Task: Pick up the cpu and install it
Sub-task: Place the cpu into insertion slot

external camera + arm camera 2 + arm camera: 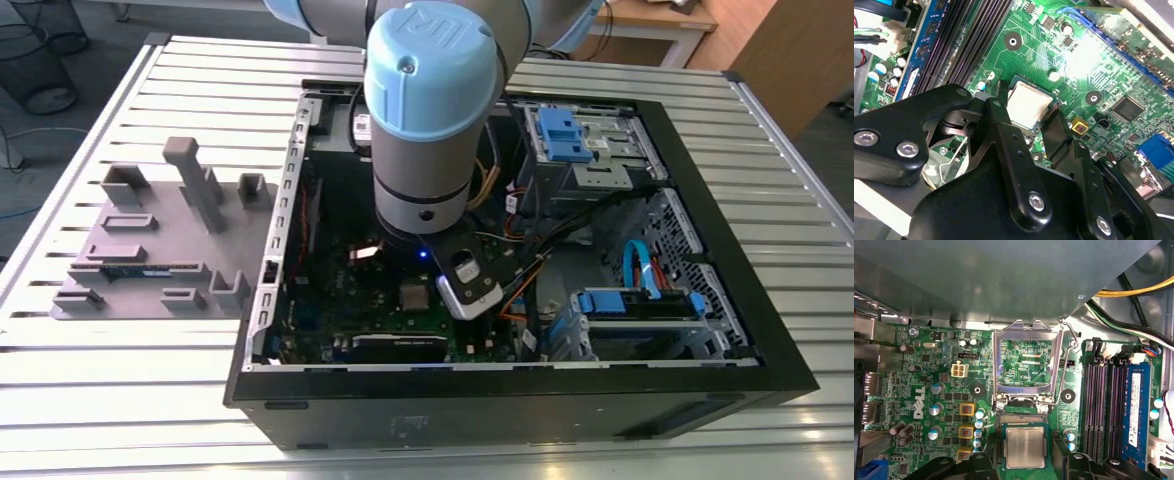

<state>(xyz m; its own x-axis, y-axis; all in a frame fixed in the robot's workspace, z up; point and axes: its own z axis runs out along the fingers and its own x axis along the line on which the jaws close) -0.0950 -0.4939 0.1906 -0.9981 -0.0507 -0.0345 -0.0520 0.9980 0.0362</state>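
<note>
Seating the cpu (1025, 447) well means holding it flat and square to the socket, letting it settle without force, and steering the gripper (1025, 462) clear of the raised load frame (1025, 327); any tilt or sideways nudge, I judge, could harm the socket's contacts.

In the exterior view the arm (424, 150) reaches straight down into the open computer case (534, 410) on the slatted table (107, 400); reading that view as a clock, the wrist stands near the case's centre, the grey tray (100, 235) lies outside at nine o'clock, and a blue drive bay (567, 135) sits toward one o'clock; this is the place to read the overall layout.

In the first wrist view the camera looks flat onto the motherboard (919, 390); the cpu lies over the socket, the hinged frame stands open just beside it, and the memory slots (1101, 405) run along one flank; the black fingers (985, 462) stand part open just clear of two opposite edges of the cpu, not gripping it; squareness to the socket outline reads best here.

In the second wrist view the angle is oblique; the same two fingers stand clear of the silver lid on both sides, and tilt shows better; glare on the board makes it hard to tell whether the chip is fully down or just above its seat.
</note>
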